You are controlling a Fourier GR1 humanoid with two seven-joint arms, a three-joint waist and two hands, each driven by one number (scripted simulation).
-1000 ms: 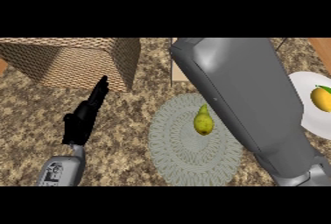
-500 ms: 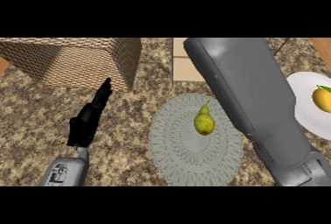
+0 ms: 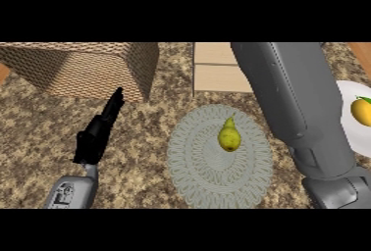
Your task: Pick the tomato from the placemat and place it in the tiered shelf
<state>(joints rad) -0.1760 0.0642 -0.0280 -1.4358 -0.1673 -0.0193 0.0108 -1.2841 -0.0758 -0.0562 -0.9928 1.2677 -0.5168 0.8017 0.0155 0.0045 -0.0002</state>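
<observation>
Grey woven threads make up the round placemat [image 3: 217,169], which lies on the speckled stone counter [image 3: 43,132] near the middle of the head view. On the mat, a little above its centre, rests a yellow-green fruit [image 3: 229,136] with a narrow pointed top and a rounder base; it looks pear-shaped rather than like a tomato. Nothing touches it.

To the mat's left, the left hand [image 3: 98,135] shows as a slim black shape seen edge-on, its fingers [image 3: 115,100] straight and held together, pointing up and slightly right toward the wicker piece above. It holds nothing and does not reach the mat or the fruit. The fingertips end in front of the lower right part of that woven wicker basket [image 3: 80,66], which fills the upper left of the view. Whether the fingertips touch it cannot be told.

At the right, the grey right forearm [image 3: 297,112] crosses the view from the lower edge up to the top, passing just beside the mat's right rim. Its hand lies beyond the top of the view, so its fingers cannot be seen.

A white plate [image 3: 355,117] sits at the right edge, partly hidden by the forearm, with an orange-yellow fruit [image 3: 361,111] on it. A pale wooden piece, which would seem to be the tiered shelf, lies above the mat.
</observation>
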